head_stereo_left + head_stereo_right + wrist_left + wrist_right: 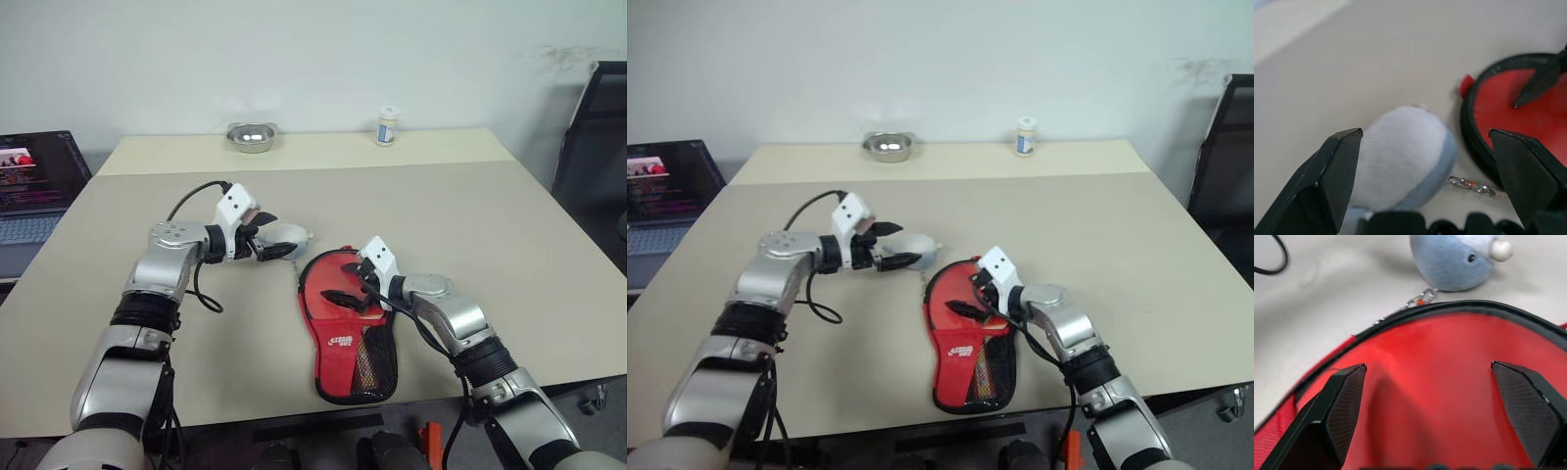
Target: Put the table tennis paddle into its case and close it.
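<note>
The case [348,333] lay red side up on the surface [490,225]; whether it was zipped could not be told. The left gripper [277,238] hovered, jaws apart, at the plush toy [286,235]; the right gripper [349,288], jaws apart, hung over the case.

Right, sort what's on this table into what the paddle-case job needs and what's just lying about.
For the job:
- case, red side up
- right gripper, open above the case's round end
- left gripper, open at the plush toy

The paddle itself can't be made out.

Lying about:
- small plush toy on a chain
- metal bowl
- white bottle
- laptop
</note>
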